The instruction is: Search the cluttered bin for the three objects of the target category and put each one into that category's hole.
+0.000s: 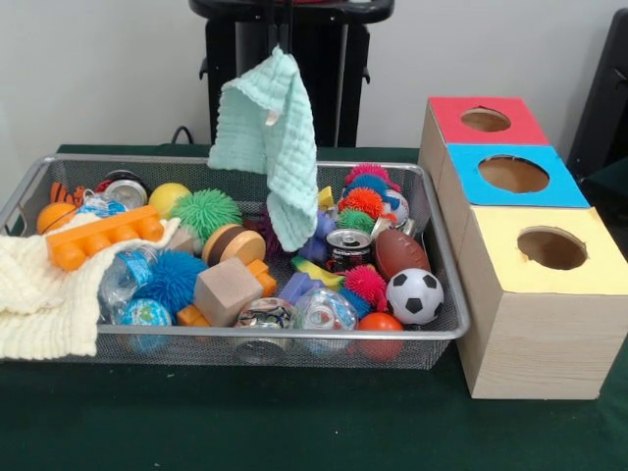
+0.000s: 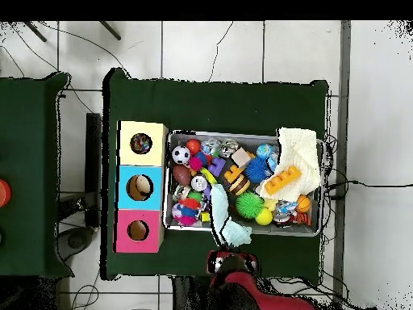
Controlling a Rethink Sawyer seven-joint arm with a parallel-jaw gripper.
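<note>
My gripper (image 1: 282, 37) hangs at the top, in front of the pedestal. It is shut on a plain mint-green knitted cloth (image 1: 270, 137) that dangles above the back middle of the bin (image 1: 245, 335). In the overhead view the cloth (image 2: 235, 234) lies over the bin's rim (image 2: 274, 233) next to the red arm (image 2: 234, 263). I see no white rags with multicoloured patches among the clutter. The yellow-topped box's hole (image 1: 551, 248) is at the right front. From overhead, that hole (image 2: 141, 144) shows something multicoloured inside.
The bin holds a plain cream cloth (image 1: 39, 294) at the left, an orange brick (image 1: 103, 235), spiky balls, a wooden block (image 1: 228, 290), a can (image 1: 348, 247), a football (image 1: 400, 252) and a soccer ball (image 1: 414, 295). The blue-topped (image 1: 513, 174) and red-topped (image 1: 486, 120) boxes stand behind the yellow one.
</note>
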